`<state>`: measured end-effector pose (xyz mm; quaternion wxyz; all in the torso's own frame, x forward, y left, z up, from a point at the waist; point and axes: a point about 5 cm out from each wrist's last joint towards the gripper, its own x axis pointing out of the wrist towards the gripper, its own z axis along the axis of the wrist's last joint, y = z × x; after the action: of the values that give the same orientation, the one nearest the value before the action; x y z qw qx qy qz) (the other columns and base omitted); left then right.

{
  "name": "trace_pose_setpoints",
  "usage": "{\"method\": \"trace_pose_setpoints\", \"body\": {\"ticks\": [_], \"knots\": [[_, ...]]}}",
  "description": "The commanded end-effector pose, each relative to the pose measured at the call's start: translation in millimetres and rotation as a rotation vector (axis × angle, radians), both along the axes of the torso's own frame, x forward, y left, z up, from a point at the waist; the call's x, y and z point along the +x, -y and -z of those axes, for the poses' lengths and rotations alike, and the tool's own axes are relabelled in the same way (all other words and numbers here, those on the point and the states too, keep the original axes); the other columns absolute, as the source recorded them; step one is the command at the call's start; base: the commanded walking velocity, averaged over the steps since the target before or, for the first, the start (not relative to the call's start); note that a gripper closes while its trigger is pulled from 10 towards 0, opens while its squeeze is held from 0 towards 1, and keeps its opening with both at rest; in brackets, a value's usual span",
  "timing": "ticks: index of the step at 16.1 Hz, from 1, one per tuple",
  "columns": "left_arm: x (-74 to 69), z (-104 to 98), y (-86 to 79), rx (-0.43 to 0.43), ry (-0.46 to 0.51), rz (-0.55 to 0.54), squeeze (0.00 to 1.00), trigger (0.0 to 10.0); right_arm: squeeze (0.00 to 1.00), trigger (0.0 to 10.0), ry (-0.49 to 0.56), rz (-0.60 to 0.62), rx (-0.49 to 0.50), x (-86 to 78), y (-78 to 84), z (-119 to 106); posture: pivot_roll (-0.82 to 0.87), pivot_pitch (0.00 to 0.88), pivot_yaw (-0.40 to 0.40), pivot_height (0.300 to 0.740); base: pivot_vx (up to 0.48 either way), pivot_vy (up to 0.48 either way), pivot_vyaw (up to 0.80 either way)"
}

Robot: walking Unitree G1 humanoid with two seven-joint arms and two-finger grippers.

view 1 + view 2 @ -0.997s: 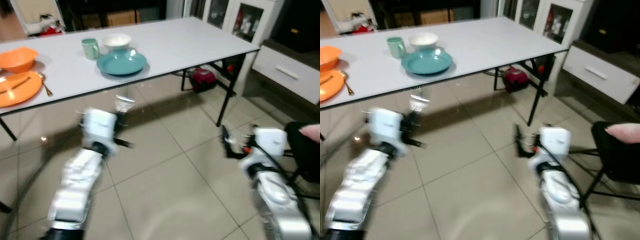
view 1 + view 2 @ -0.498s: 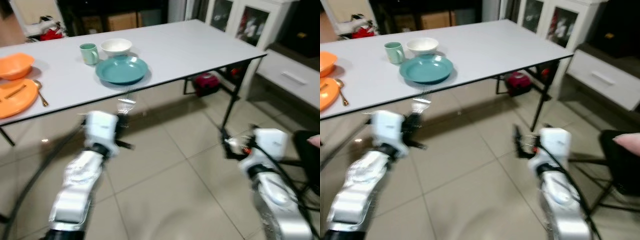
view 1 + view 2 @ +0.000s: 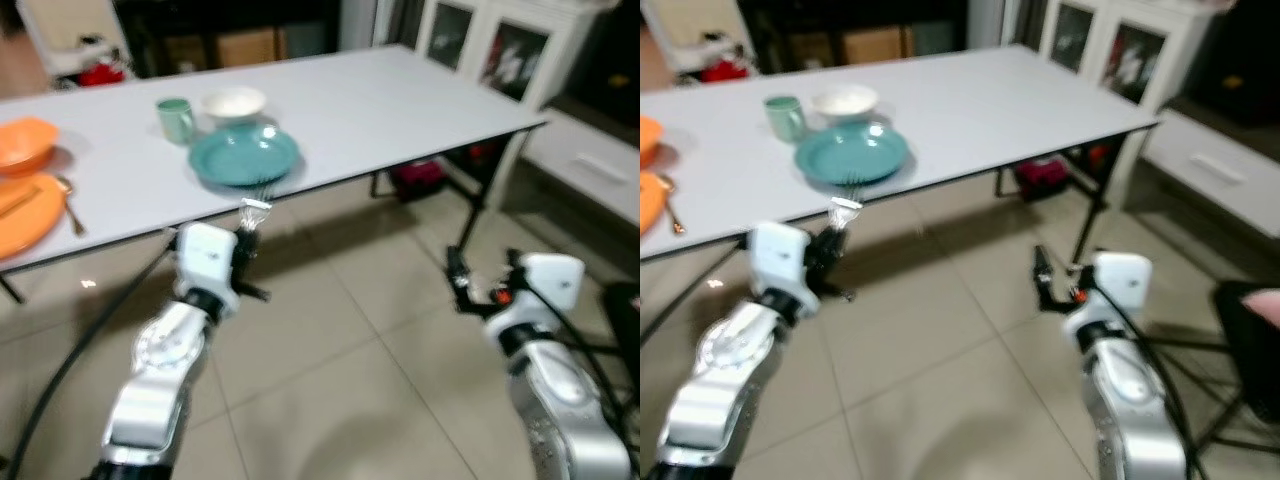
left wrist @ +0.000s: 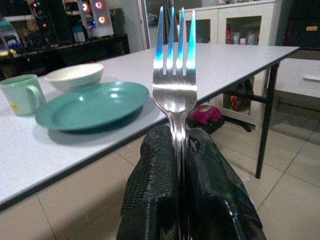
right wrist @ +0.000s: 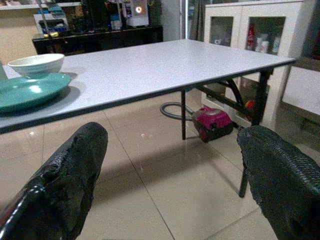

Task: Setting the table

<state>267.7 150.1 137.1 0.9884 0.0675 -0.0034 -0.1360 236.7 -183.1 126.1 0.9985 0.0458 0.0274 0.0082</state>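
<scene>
A long white table stands ahead. On it lie a teal plate, a white bowl and a green mug behind the plate. My left gripper is shut on a metal fork, tines pointing up, above table height, just short of the table's near edge by the teal plate. My right gripper hangs open over the floor, its black fingers spread wide apart with nothing between them.
An orange bowl, an orange plate and a spoon lie at the table's left end. A white cabinet and a drawer unit stand to the right. A red object sits under the table.
The camera has come closer to the table. My left gripper with the fork now sits above table height, just in front of the table edge near the teal plate.
</scene>
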Motion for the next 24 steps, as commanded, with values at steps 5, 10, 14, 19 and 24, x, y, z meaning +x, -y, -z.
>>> {"method": "trace_pose_setpoints", "body": {"ticks": [5,10,14,19,24], "knots": [[0.8,-4,-7.2,0.019,0.023,-0.026,0.00,10.0,0.00,10.0,0.021,-0.039,-0.018,10.1,-8.4,-4,0.02,0.000,-0.012,0.740,0.343,0.000,0.00],[4.5,-6,-4.5,0.012,0.023,-0.010,0.00,10.0,0.00,10.0,0.031,-0.032,-0.022,10.7,-7.0,-7,0.00,0.000,0.010,0.740,0.344,0.000,0.00],[5.7,-5,1.8,0.003,0.021,0.006,0.00,10.0,0.00,10.0,0.019,-0.029,-0.025,9.8,-6.9,-4,0.00,0.000,0.007,0.740,0.341,0.000,0.00],[4.9,-3,0.0,0.005,0.014,-0.012,0.00,10.0,0.00,10.0,-0.001,-0.069,-0.039,13.0,-11.1,-3,0.01,0.000,-0.010,0.740,0.342,0.000,0.00],[7.8,-3,3.3,0.004,0.012,-0.003,0.00,10.0,0.00,10.0,-0.003,-0.071,-0.041,12.6,-11.5,-3,0.00,0.000,-0.003,0.740,0.343,0.000,0.00]]}}
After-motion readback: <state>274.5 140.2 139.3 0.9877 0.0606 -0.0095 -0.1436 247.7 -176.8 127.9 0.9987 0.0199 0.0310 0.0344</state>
